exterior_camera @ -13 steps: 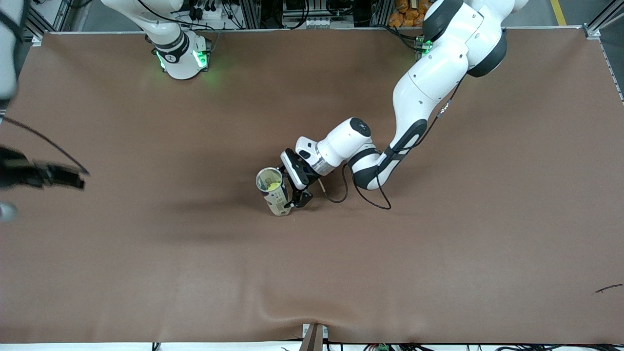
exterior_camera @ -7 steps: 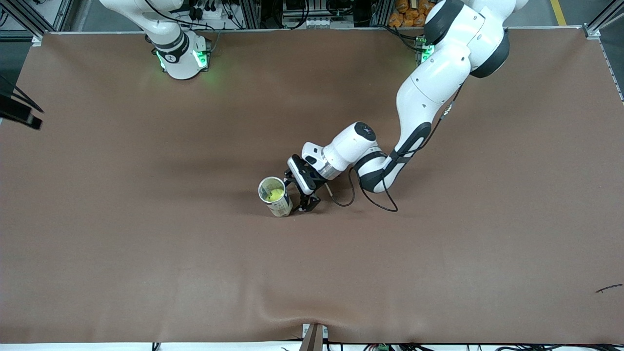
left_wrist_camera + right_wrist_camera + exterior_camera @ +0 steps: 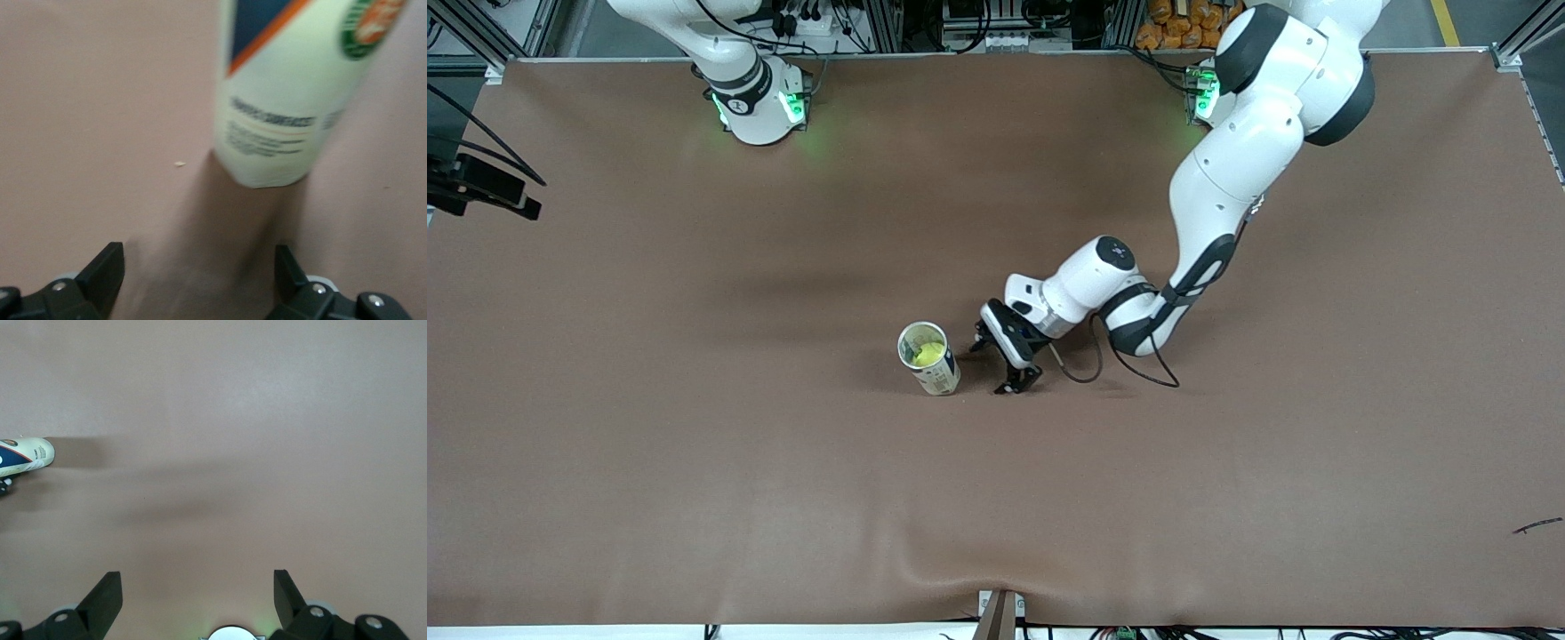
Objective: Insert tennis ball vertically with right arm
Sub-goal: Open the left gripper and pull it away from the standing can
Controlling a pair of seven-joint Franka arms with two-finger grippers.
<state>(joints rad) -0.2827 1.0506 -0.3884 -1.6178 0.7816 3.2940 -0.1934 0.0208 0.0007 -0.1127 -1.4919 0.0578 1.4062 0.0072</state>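
Note:
A cream tennis-ball can (image 3: 931, 361) stands upright in the middle of the brown table, open top up, with a yellow tennis ball (image 3: 928, 354) inside it. My left gripper (image 3: 994, 365) is open and empty, low beside the can toward the left arm's end, apart from it. The left wrist view shows the can's label (image 3: 293, 93) ahead of my open left gripper (image 3: 199, 267). My right gripper (image 3: 486, 185) is high over the table's edge at the right arm's end. In the right wrist view it (image 3: 197, 587) is open and empty, with the can (image 3: 23, 457) small at the view's edge.
The brown mat (image 3: 783, 489) covers the whole table. The right arm's base (image 3: 756, 102) and the left arm's base (image 3: 1205, 89) stand along the edge farthest from the front camera. A cable (image 3: 1129, 373) loops from the left wrist onto the mat.
The left gripper set the tilted can upright, let go of it and drew back toward the left arm's end. The right gripper shifted along the table's edge.

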